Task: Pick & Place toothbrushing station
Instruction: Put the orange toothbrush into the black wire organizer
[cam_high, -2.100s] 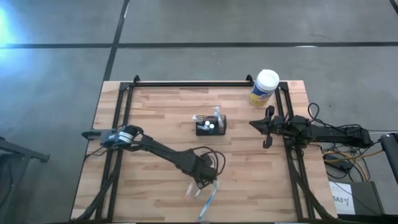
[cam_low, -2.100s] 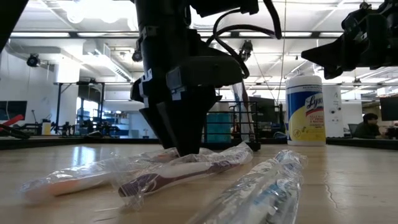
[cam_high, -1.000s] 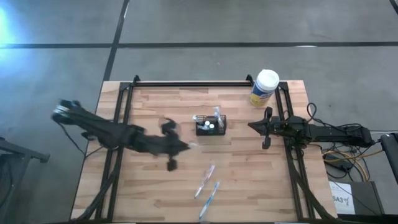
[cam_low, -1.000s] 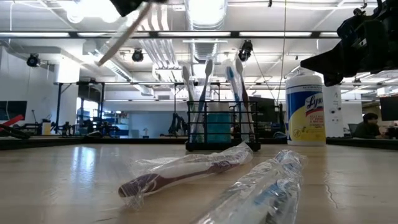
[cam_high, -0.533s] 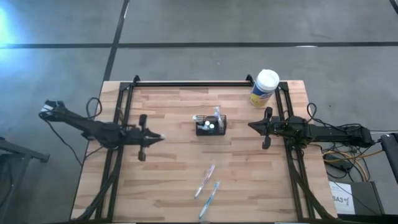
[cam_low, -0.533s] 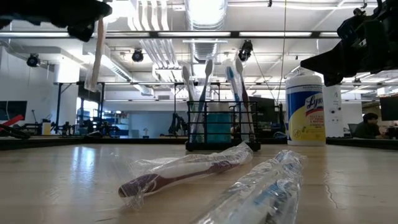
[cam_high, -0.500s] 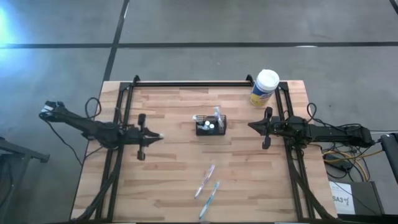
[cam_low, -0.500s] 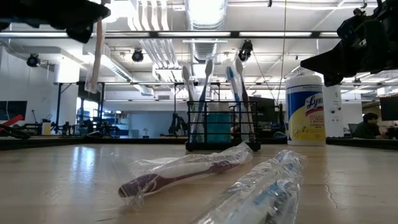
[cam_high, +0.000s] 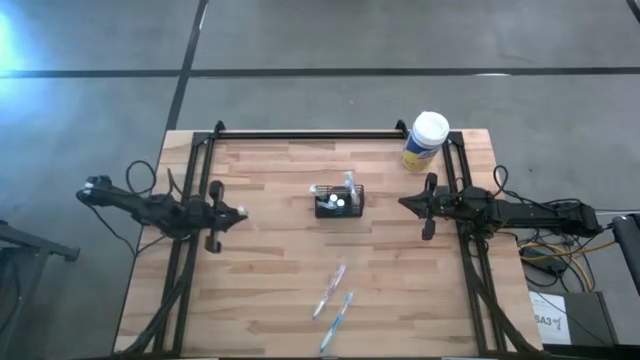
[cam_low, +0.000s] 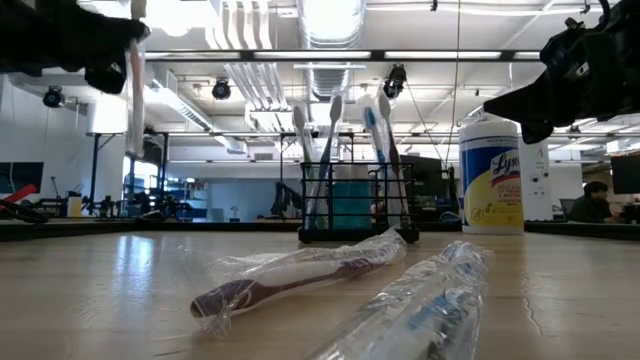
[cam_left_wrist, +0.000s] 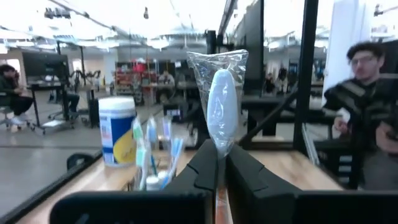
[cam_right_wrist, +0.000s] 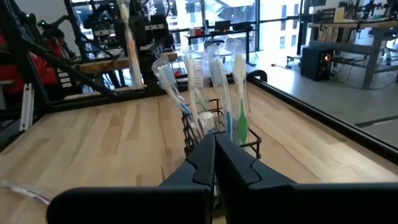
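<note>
The toothbrushing station, a small black wire caddy (cam_high: 339, 201), stands mid-table with several toothbrushes upright in it; the low view (cam_low: 355, 205) and the right wrist view (cam_right_wrist: 211, 124) show it too. My left gripper (cam_high: 240, 214) hovers at the table's left edge, pointing level toward the caddy, shut on a plastic-wrapped toothbrush (cam_left_wrist: 222, 115). My right gripper (cam_high: 405, 200) waits shut and level at the right edge, facing the caddy. Two more wrapped toothbrushes (cam_high: 331, 288) (cam_high: 337, 320) lie flat near the front edge. My left gripper pinches the wrapped toothbrush between its two fingers on the stretch just below the head (cam_left_wrist: 219, 158). The fingers come level from the table's left side and lie across the brush. The brush stands upright (cam_low: 133, 100), head up, lifted clear of the table.
A yellow-and-blue canister with a white lid (cam_high: 425, 140) stands at the far right corner. Black rails (cam_high: 300, 134) frame the table's far, left and right sides. A person (cam_left_wrist: 364, 93) sits in the room beyond the table.
My left gripper has drawn back from the table's middle toward its left edge and risen, tipping up to level, now shut on the wrapped toothbrush. The brush has gone from lying flat to upright. My right gripper has kept still.
</note>
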